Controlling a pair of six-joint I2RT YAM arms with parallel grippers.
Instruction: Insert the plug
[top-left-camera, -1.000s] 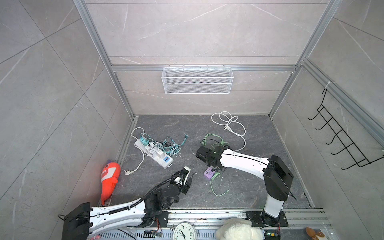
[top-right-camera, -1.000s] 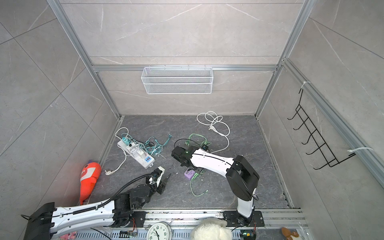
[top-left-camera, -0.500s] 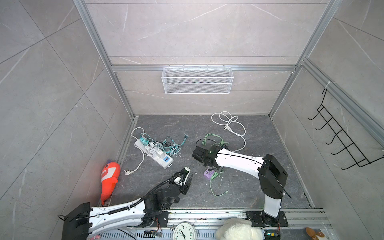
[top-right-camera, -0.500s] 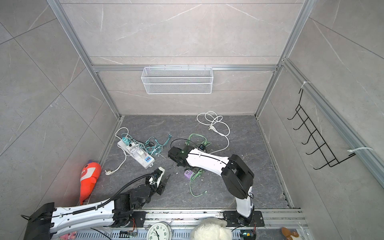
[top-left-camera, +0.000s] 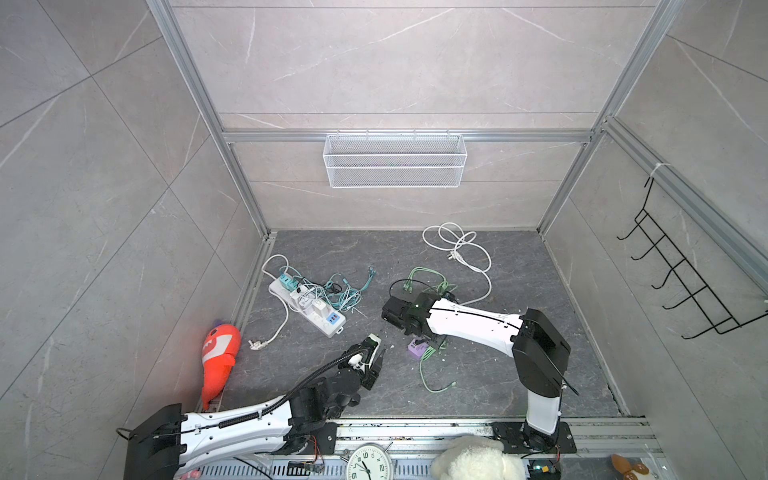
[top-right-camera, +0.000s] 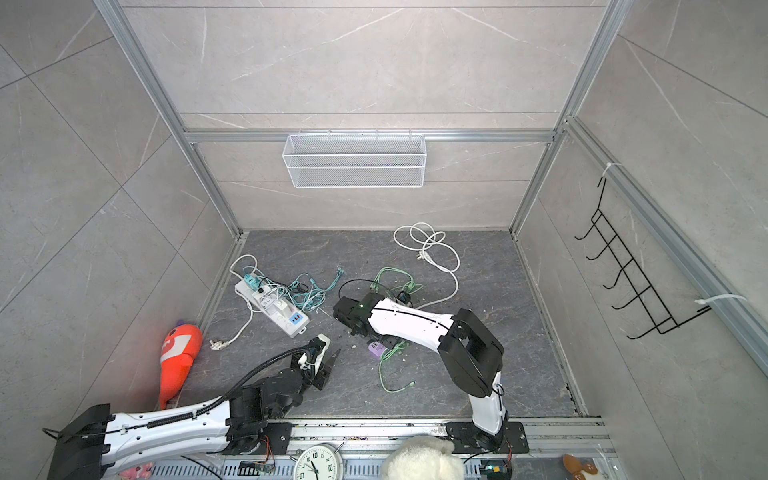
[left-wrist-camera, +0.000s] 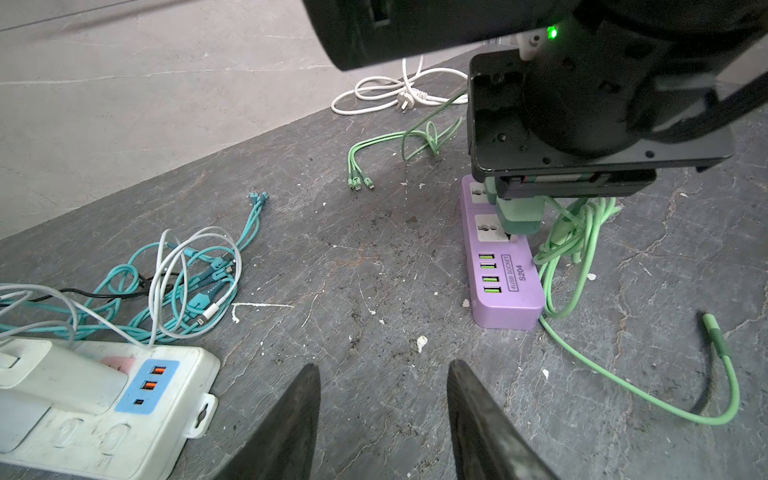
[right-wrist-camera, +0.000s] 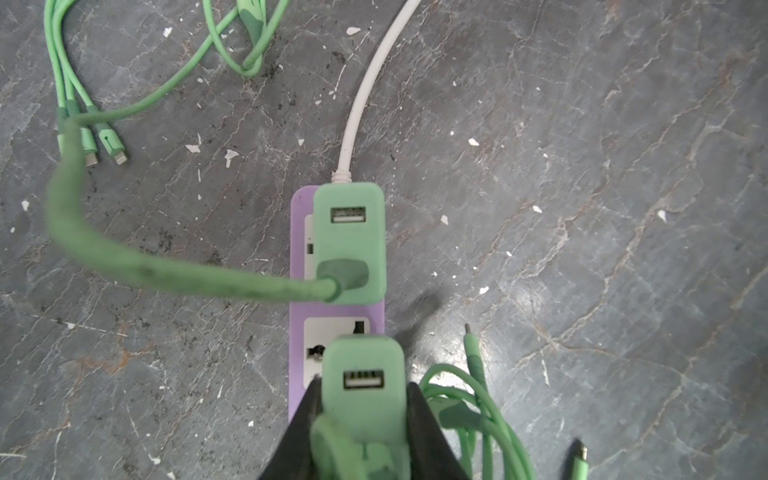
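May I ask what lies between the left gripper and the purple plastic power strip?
In the left wrist view, only bare, crumb-flecked grey floor separates left gripper and purple strip.

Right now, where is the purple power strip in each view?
Top view: purple power strip mid-floor, beneath the right arm.
Top view: same spot.
Left wrist: beside coiled green cable.
Right wrist: mid-picture, under the held green adapter.
Landmark: white cord.
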